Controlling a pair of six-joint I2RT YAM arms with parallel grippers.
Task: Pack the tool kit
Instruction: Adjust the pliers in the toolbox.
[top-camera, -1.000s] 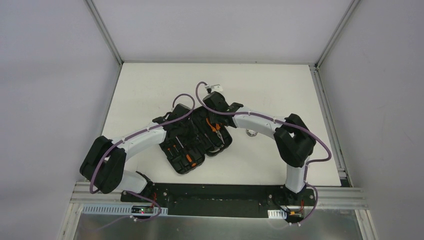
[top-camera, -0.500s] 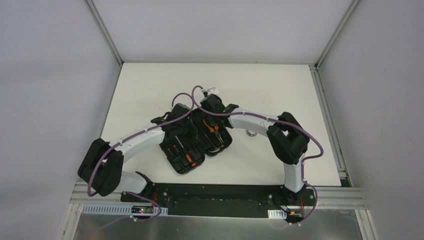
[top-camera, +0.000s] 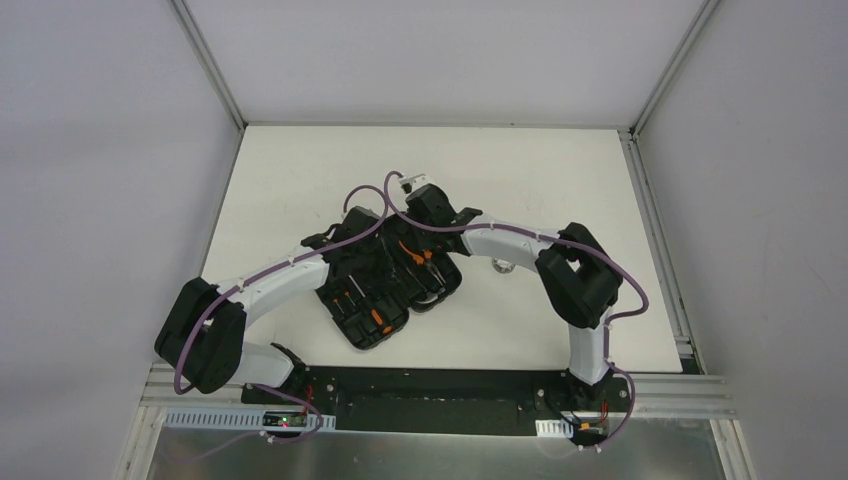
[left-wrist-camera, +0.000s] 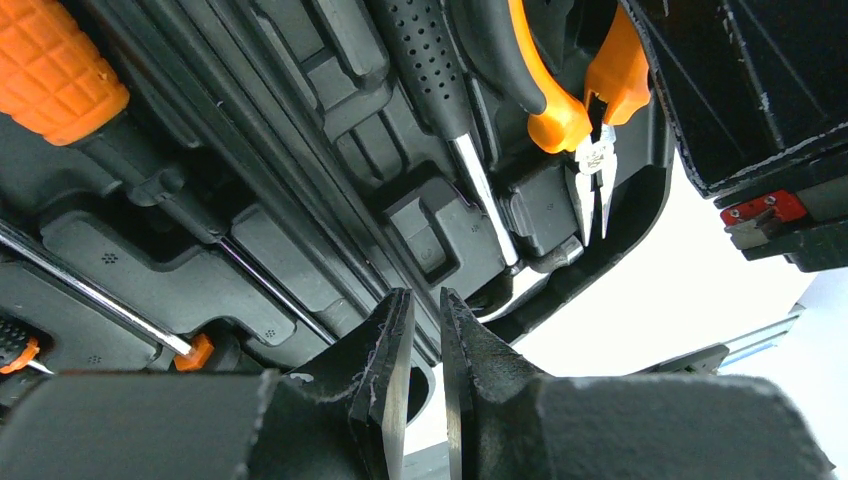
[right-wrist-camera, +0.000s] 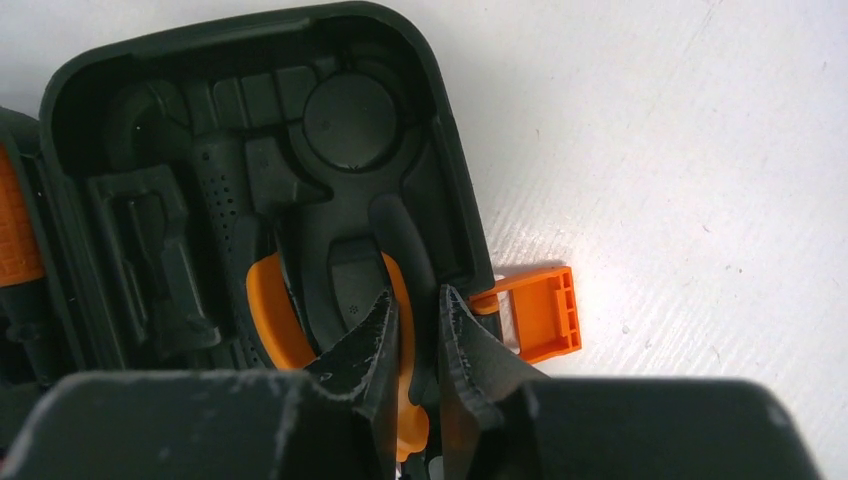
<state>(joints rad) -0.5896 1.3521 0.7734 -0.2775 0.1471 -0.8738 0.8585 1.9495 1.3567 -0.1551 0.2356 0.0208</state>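
The black tool case (top-camera: 365, 335) lies open on the white table, both halves facing up. Orange-handled screwdrivers (top-camera: 378, 318) sit in its left half. My right gripper (top-camera: 420, 232) is over the right half, shut on one handle of the orange-and-black pliers (top-camera: 408, 252). In the right wrist view the fingers (right-wrist-camera: 385, 330) pinch that handle (right-wrist-camera: 268, 310) over the moulded slot, and the orange latch (right-wrist-camera: 535, 312) sticks out flat on the table. My left gripper (top-camera: 348, 238) is at the case's hinge, towards its near edge. In the left wrist view it (left-wrist-camera: 425, 300) is slightly open beside the case rim (left-wrist-camera: 560, 290), with the pliers' nose (left-wrist-camera: 595, 180) beyond.
A small round silvery object (top-camera: 503, 266) lies on the table just right of the case, under my right forearm. A black dotted-handled screwdriver (left-wrist-camera: 425, 60) and an orange-handled one (left-wrist-camera: 55, 70) lie in their slots. Grey walls enclose the table.
My right gripper has shifted left and slightly nearer with the pliers, which now lie further left over the right half. My left arm has barely moved.
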